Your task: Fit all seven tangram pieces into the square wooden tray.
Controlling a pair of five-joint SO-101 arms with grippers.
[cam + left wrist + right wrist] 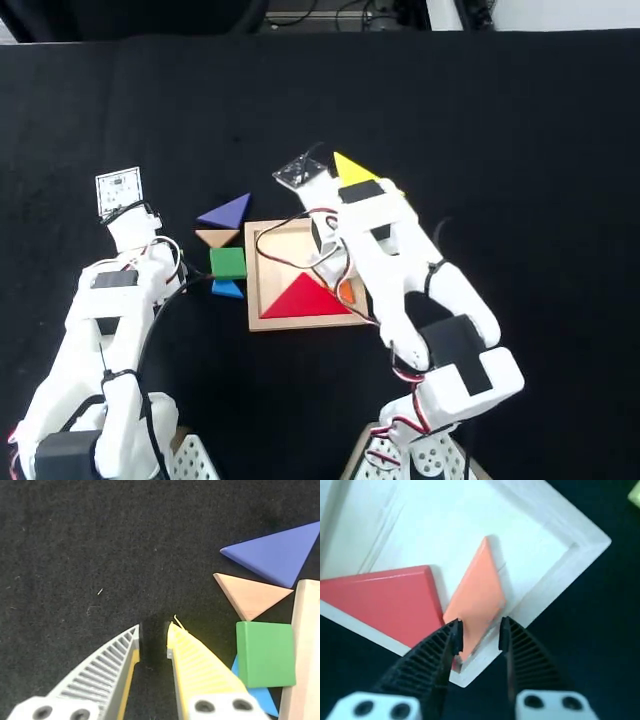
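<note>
1. The square wooden tray (256, 280) lies at the middle of the black table (500, 130), between the two arms
2. The high view shows a red triangle (300, 297) inside the tray along its near edge. It also shows a sliver of an orange parallelogram (345, 292) at the tray's near right corner, with the rest covered by the right arm (400, 270)
3. The right wrist view shows that corner openly. The orange parallelogram (480, 590) sits beside the red triangle (385, 600), close to the rim of the tray (560, 575)
4. In that view the right gripper (479, 627) has its black fingers (440, 650) closing on the nearer end of the parallelogram, one on each side. Whether the piece lies flat cannot be told
5. The high view adds a yellow triangle (352, 168) on the table just past the tray's far right corner
6. Four pieces lie on the table along the tray's left edge. From far to near they are a purple triangle (228, 211), a tan triangle (217, 237), a green square (228, 263) and a blue piece (227, 289)
7. The left wrist view shows them closer: the purple triangle (280, 552), the tan triangle (250, 596), and the green square (265, 652) just beside the tray (307, 645), with the blue piece (257, 697) right against the square
8. There the left gripper (155, 635) hangs over bare table beside these pieces, its fingers a narrow gap apart with nothing between them
</note>
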